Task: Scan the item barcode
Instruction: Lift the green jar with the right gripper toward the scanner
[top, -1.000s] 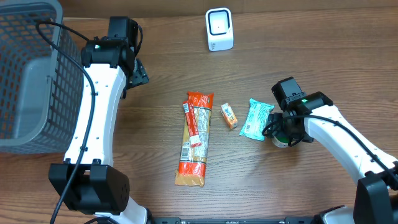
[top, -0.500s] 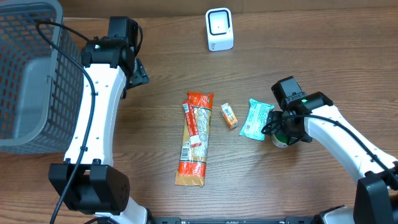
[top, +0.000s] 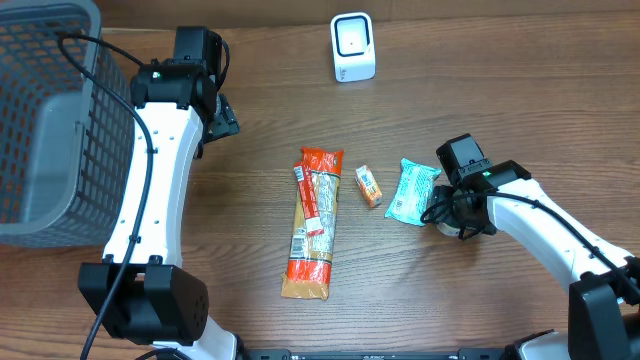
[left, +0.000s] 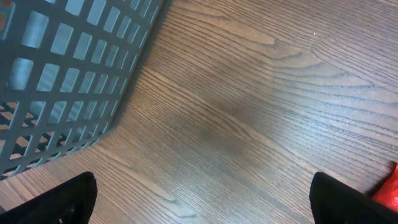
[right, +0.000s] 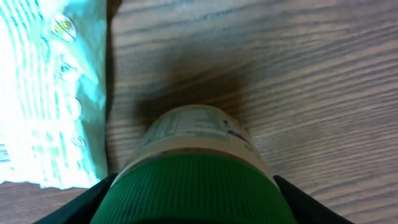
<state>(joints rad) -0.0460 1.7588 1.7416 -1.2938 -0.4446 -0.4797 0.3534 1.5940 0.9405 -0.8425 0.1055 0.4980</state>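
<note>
A jar with a ribbed green lid (right: 189, 186) and pale label stands on the wooden table at the right, mostly hidden under my right gripper (top: 455, 215) in the overhead view. In the right wrist view my right gripper (right: 189, 202) has a black finger against each side of the lid, still closing on it. The white barcode scanner (top: 352, 47) stands at the table's far edge. My left gripper (left: 202, 205) hangs open over bare wood beside the basket, far from every item.
A teal packet (top: 412, 190) lies just left of the jar. A small orange box (top: 369, 186) and a long orange pasta pack (top: 313, 222) lie mid-table. A grey mesh basket (top: 45, 120) fills the far left.
My right gripper has narrowed onto the jar's lid and its arm has come down slightly. The left arm has not moved.
</note>
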